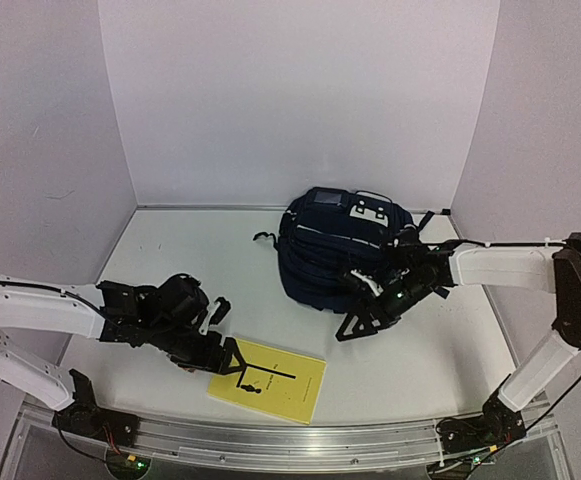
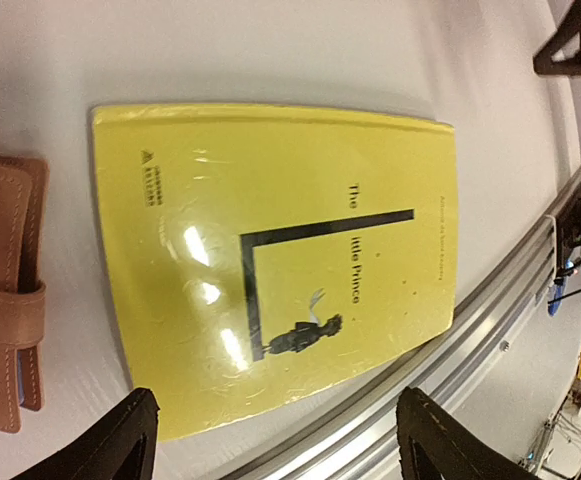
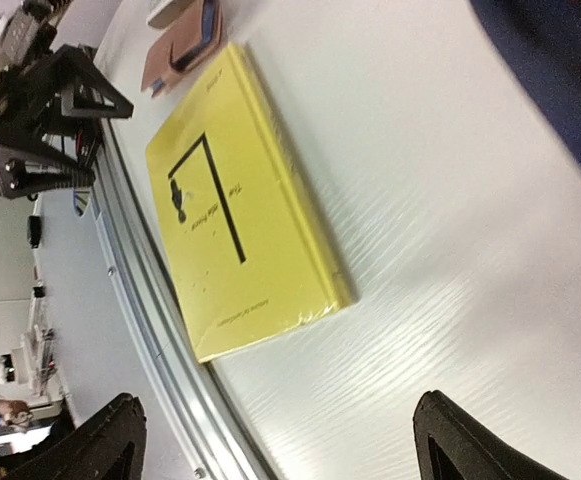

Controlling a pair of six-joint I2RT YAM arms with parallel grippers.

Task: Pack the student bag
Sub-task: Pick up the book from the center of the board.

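Nearest runs the aluminium rail (image 1: pixel 270 440) at the tabletop's (image 1: pixel 170 260) front edge, and just behind it lies the yellow book (image 1: pixel 267 381), flat, cover up. At the book's left corner hangs the left pincer (image 1: pixel 225 335), its fingers spread wide with nothing between them; a brown wallet (image 2: pixel 5 290) lies just beside the book on that same side. Beyond the book and to its right, the right pincer (image 1: pixel 365 303) is likewise wide and empty, at the near edge of the student bag (image 1: pixel 335 250); whether it touches the fabric I cannot tell. The bag sits farthest from the book, towards the back right.

It looks soft and slack, likely to sag and fold, not lift as one piece, and bulky enough to drag on the tabletop. A pinch on loose cloth would probably slip; the piped seam, a strap or the zip edge seems the surer hold, with one pincer lifting the mouth so the stiff, glossy book can slide in. Whether the mouth is open cannot be made out.
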